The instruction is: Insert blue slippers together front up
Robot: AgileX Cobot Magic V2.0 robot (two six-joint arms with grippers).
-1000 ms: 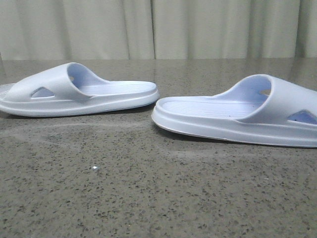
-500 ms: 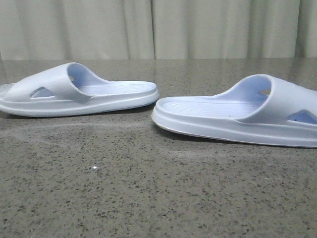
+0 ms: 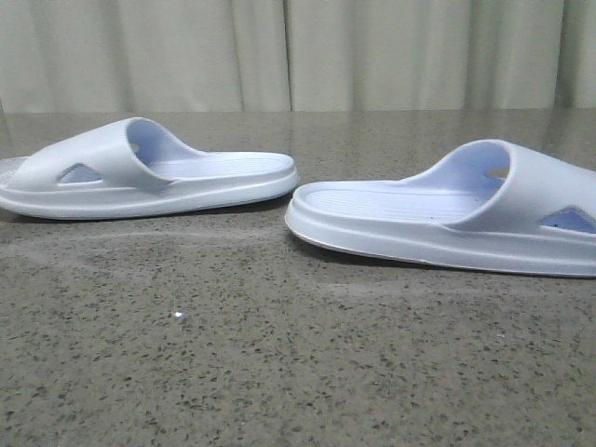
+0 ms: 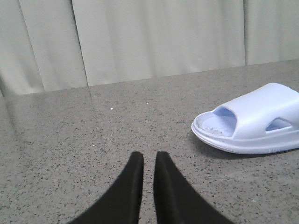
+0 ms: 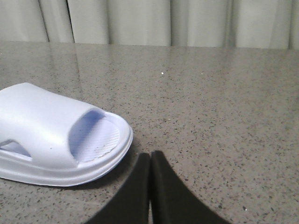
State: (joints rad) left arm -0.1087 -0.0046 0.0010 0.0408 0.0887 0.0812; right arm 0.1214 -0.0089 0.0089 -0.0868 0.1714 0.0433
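So far nothing of the task is done, as I judge it: the two blue slippers lie flat on their soles on the speckled table [image 3: 279, 372], apart from one another and not nested. In the front view the left slipper [image 3: 149, 172] sits at the middle left of the frame and the right slipper [image 3: 447, 214] at the middle right and a little lower in the frame, their open ends turned toward each other with a narrow strip of bare table between them. My left pincer [image 4: 148, 158] shows at the bottom centre of its wrist view, fingers nearly together with only a thin slit between, gripping nothing, the slipper off at the right edge of that frame. My right pincer [image 5: 150, 159] is pressed together and likewise empty, a slipper at the lower left just beside it. Everything remains: taking hold of each slipper, lifting them, and slotting one into the other front up.
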